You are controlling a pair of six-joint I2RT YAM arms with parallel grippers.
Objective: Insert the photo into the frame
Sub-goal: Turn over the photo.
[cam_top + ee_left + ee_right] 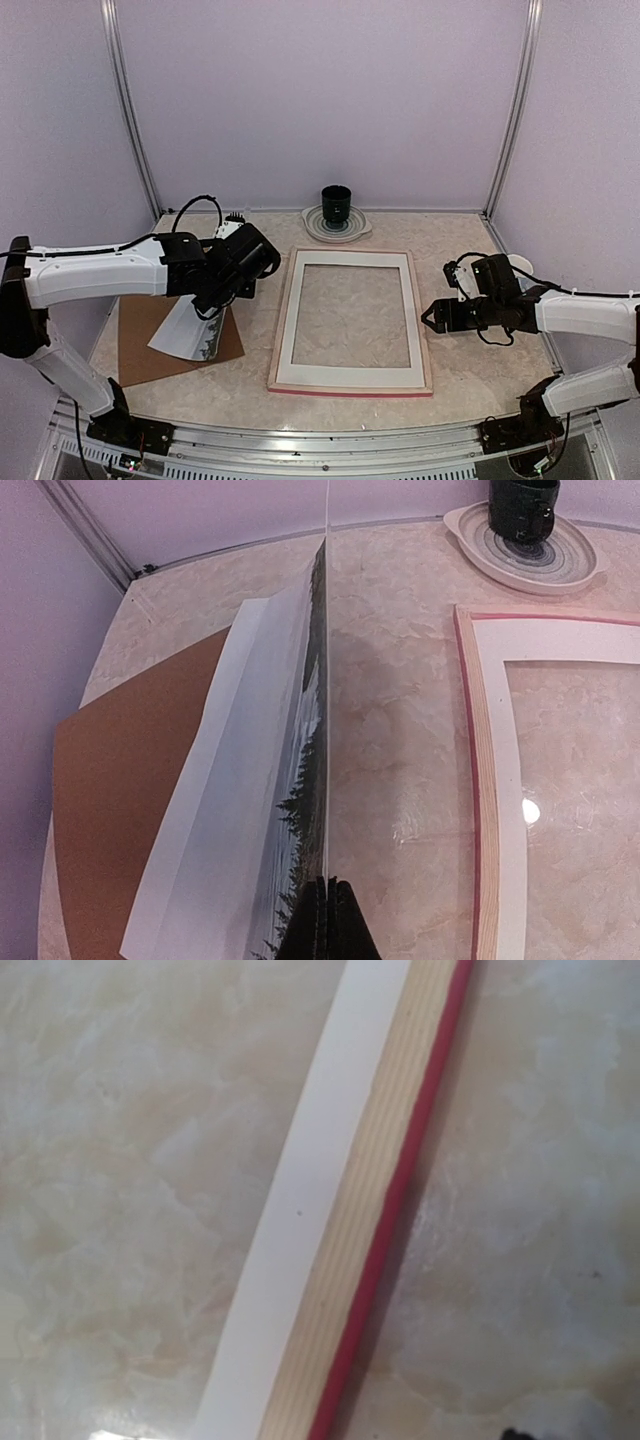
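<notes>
Right now my left gripper (213, 303) is clenched on one edge of the photo (190, 335). The sheet droops from the fingers above the brown backing board (135, 345) at the left of the table, and I cannot tell whether its lower end touches the board. Gripping by the margin keeps the print free to be laid flat. The frame (283, 320) lies back-up in the middle, pale wood showing, with the white mat board (350, 376) seated inside it, well apart from the photo. My right gripper (432, 317) hovers with its jaws released and empty just beside the frame's right rail, I reckon so it can steady the frame. The floppy print may buckle as I carry it across.
</notes>
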